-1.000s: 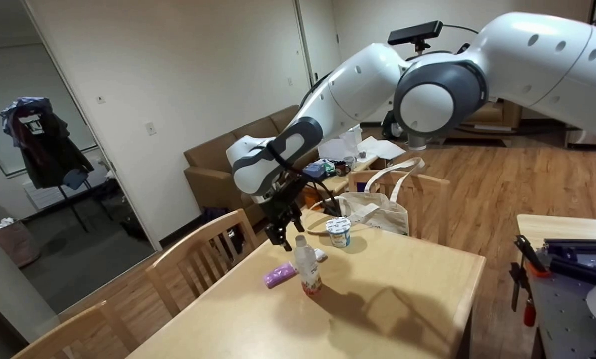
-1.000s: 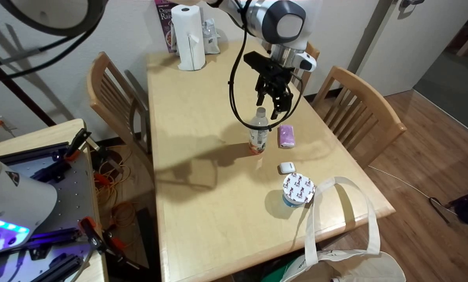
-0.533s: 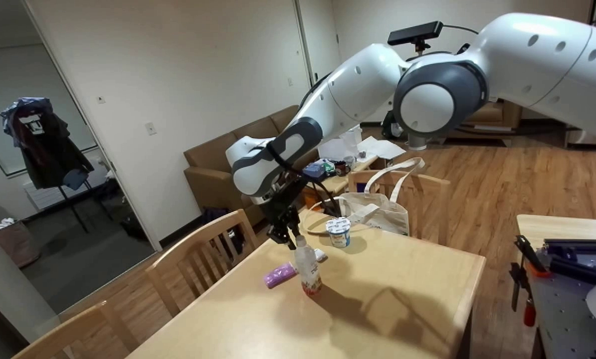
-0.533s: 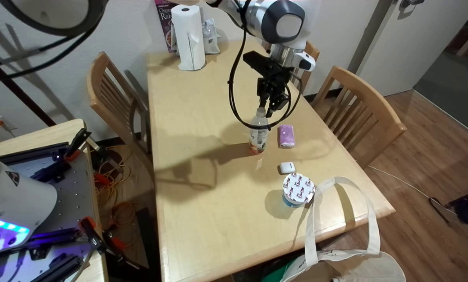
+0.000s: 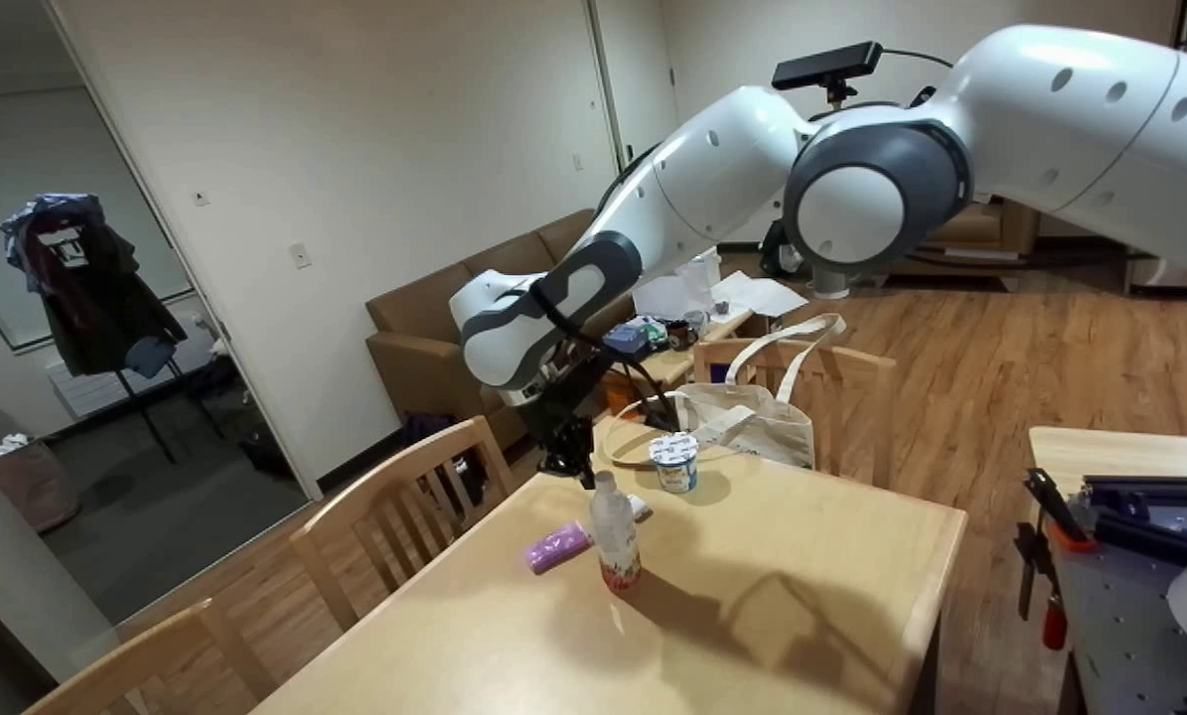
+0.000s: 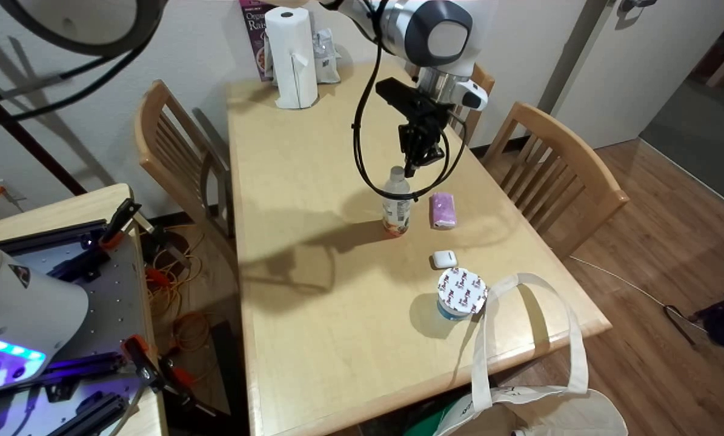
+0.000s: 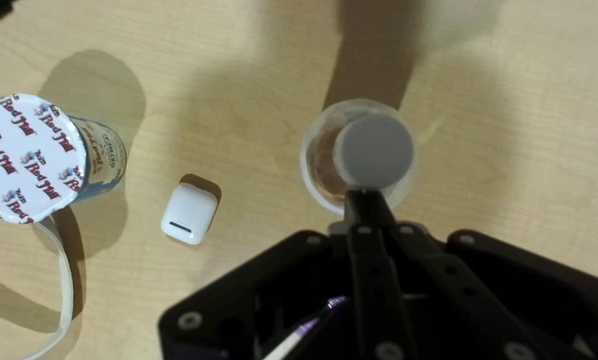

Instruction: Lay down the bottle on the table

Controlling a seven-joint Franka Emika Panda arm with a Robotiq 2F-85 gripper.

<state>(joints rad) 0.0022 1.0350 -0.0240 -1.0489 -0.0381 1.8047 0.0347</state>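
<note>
Bottle (image 6: 396, 212) stands on the surface (image 6: 313, 369), upright or nearly so, beside a purple packet (image 6: 443, 211); not laid down yet. Tool (image 7: 367, 197) has its fingers together, no visible gap, nothing held; tips right at the rim of the cap (image 7: 377, 150), contact can't be confirmed.

Handling, best guess: thin plastic, light if mostly empty (fill level can't tell), slick, walls give a bit, unlikely to break. Tall and narrow, so a push up high should tip it; may drop hard and roll. For a grip, take the neck just below the cap.

Writing: bottle label print too small to read. Cup (image 7: 51, 157) lid repeats "Bob's Red Mill", side seems to say "Oatmeal". Box (image 6: 254, 39) shows "Organic Rai…", rest behind paper roll (image 6: 292, 57).
</note>
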